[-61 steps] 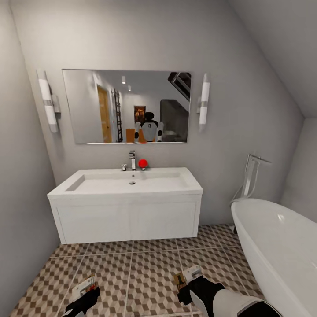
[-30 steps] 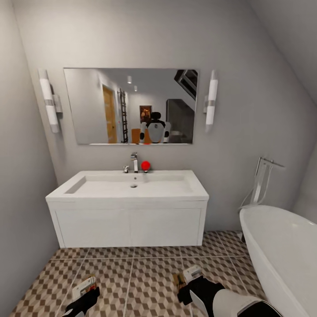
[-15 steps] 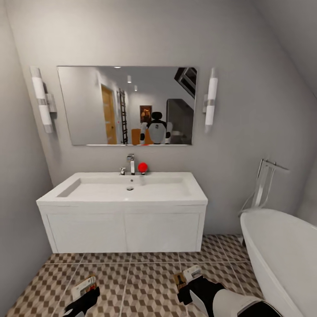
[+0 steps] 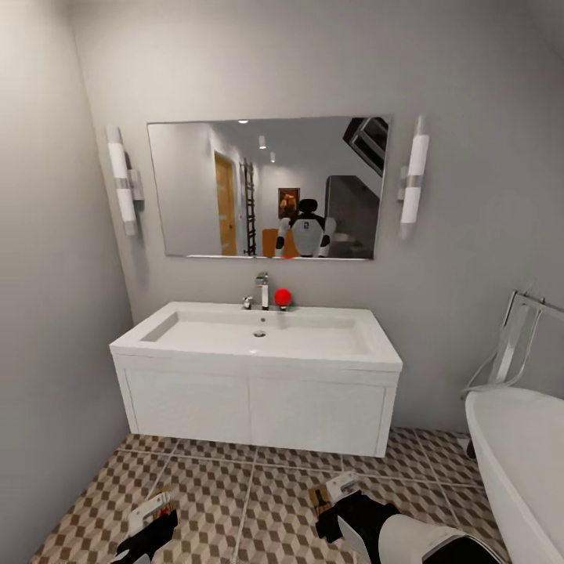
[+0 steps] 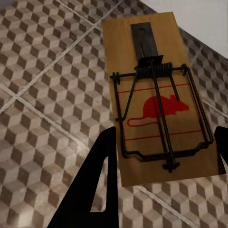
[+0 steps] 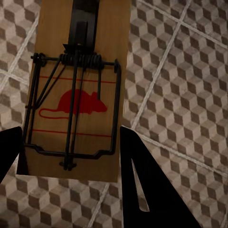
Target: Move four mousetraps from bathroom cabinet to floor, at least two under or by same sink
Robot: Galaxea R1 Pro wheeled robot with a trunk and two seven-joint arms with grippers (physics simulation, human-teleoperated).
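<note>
The room is evenly and softly lit, with no hard shadows. Two wall lamps flank the mirror and glow pale; small ceiling spots show as bright dots inside the mirror's reflection. The grey wall darkens toward the corner left of the mirror, and a faint shade lies under the sink cabinet on the bathroom floor. The bathtub right of the sink carries a soft sheen rather than glare. The head view is slightly soft, with straight lines leaning near the edges. Both wrist views are sharper; the gripper fingers read as flat black silhouettes without detail.
</note>
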